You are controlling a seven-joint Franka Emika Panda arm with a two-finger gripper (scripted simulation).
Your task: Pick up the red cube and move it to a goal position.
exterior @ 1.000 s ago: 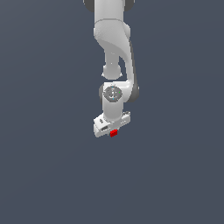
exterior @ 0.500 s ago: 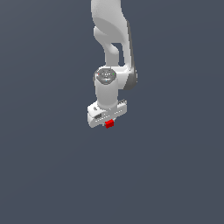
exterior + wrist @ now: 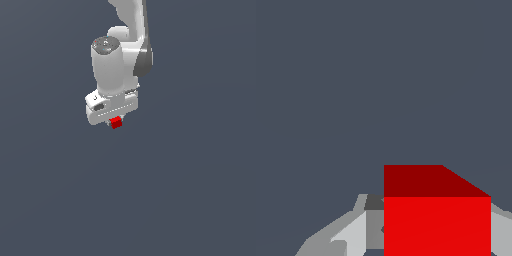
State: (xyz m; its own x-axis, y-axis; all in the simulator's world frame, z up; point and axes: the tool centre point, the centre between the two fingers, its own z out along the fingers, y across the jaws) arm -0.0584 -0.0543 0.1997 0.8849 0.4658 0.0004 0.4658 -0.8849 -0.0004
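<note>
Raised since before, the down-pointing pincer (image 3: 115,121) stays clamped on the red cube (image 3: 116,123).

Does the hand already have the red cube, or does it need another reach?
Probably no further reach needed: the red cube sits right under the hand, apparently between its fingers, with nothing else near it. The wrist view shows fingers flanking it, though contact isn't plainly visible.

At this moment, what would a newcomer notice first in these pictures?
First the red cube, the only bright colour, sitting just under the white gripper in the upper middle of the exterior view. In the wrist view the cube fills the near foreground between the grey fingers. All around is plain dark grey.
</note>
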